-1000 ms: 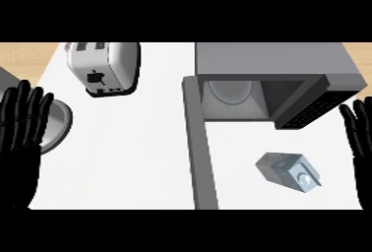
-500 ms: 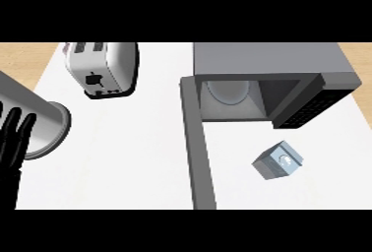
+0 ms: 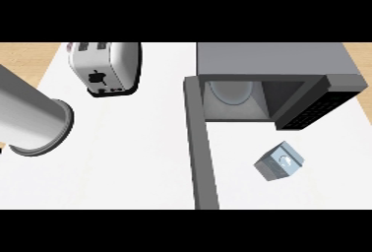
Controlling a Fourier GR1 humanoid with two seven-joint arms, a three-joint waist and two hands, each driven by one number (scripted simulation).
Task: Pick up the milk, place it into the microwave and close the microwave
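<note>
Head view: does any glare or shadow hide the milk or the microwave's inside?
Head view: the light is flat and even, with no glare on the white counter; the milk is unshaded, its pale top plain to see; the microwave is lit inside at the back, darker along its right wall; a grey cylinder covers part of the view's left edge.

The grey cylinder point(image 3: 33, 118) is running off the left edge, while the toaster point(image 3: 105, 66) is being cropped above and the microwave door point(image 3: 202, 147) below.

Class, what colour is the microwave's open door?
The microwave door is dark grey, best seen in the head view.
</note>
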